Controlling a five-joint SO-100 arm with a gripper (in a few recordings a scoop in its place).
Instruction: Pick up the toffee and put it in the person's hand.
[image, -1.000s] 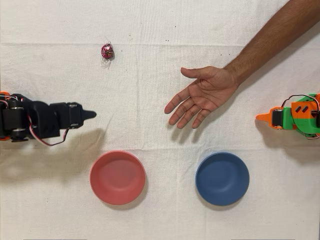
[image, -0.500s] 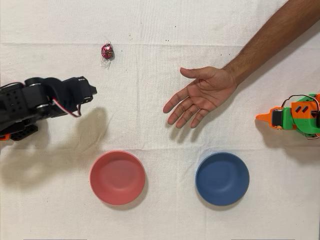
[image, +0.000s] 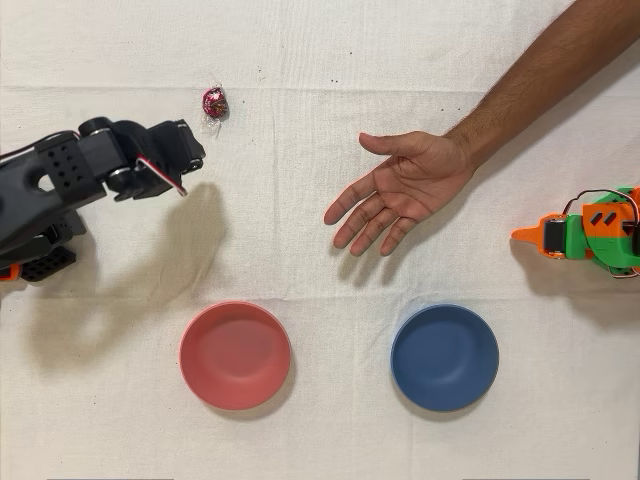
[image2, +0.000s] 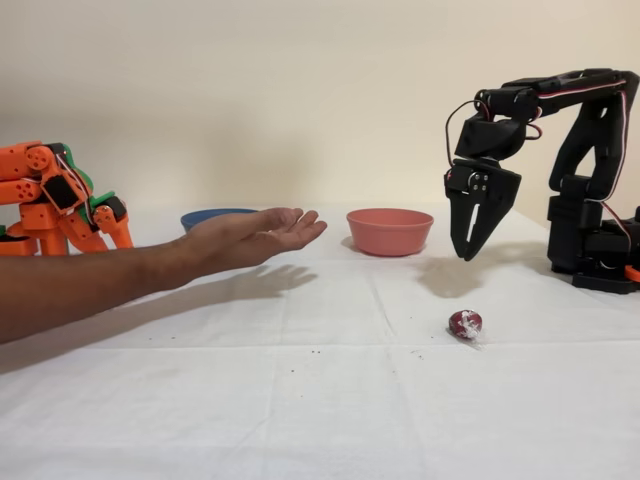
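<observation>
Round magenta-foil toffee (image2: 466, 323), clear twisted ends

One toffee (image: 214, 100) lies on the worktop (image: 320, 420). There are two bowls, one red (image: 235, 355) and one blue (image: 444, 357). There are two arms, one black (image2: 590, 170) and one idle orange (image2: 55, 200). One hand (image: 400, 190) is held open.

The toffee (image2: 465, 323) is wrapped in shiny red foil with clear crinkly ends. It lies on a matt white tablecloth (image2: 320, 400) with a fine weave. The pink bowl (image: 235, 355) and blue bowl (image: 444, 357) look smooth and matt. The gripper (image2: 468, 248) is matt black plastic.
</observation>
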